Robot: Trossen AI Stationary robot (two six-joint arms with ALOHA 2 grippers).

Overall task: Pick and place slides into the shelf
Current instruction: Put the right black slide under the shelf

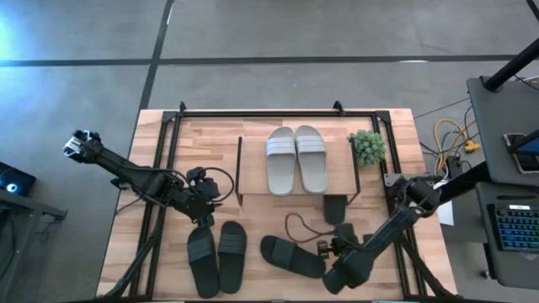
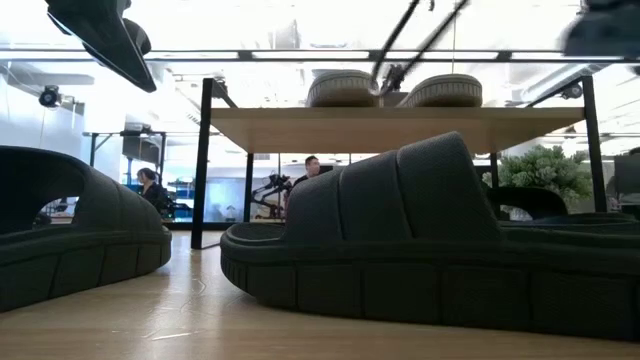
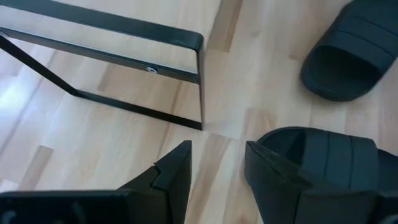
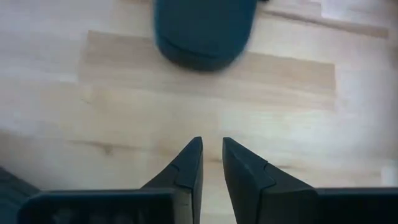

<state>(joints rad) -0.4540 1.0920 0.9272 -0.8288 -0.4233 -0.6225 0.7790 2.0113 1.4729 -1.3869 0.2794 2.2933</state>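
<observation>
Wood boards make the big table (image 1: 253,135), with grey floor all around it. On the far middle of the table stands the shelf (image 1: 253,181), and the light grey pair of slides (image 1: 296,159) sits side by side on its top board. One black slide (image 1: 335,208) pokes out from under the shelf on the right side. Three more black ones lie on the near part of the table: the black pair (image 1: 216,255) on the left and a single black slide (image 1: 291,256) in the middle.

The left gripper (image 3: 214,168) hangs just beside the black pair, its fingers apart and holding nothing. That pair lies just near of it, long ways pointing near to far, so I think this arm is the closer one to grab it.

The right gripper (image 4: 211,152) waits near the right, by the single slide, fingers nearly together, with nothing between them.
</observation>
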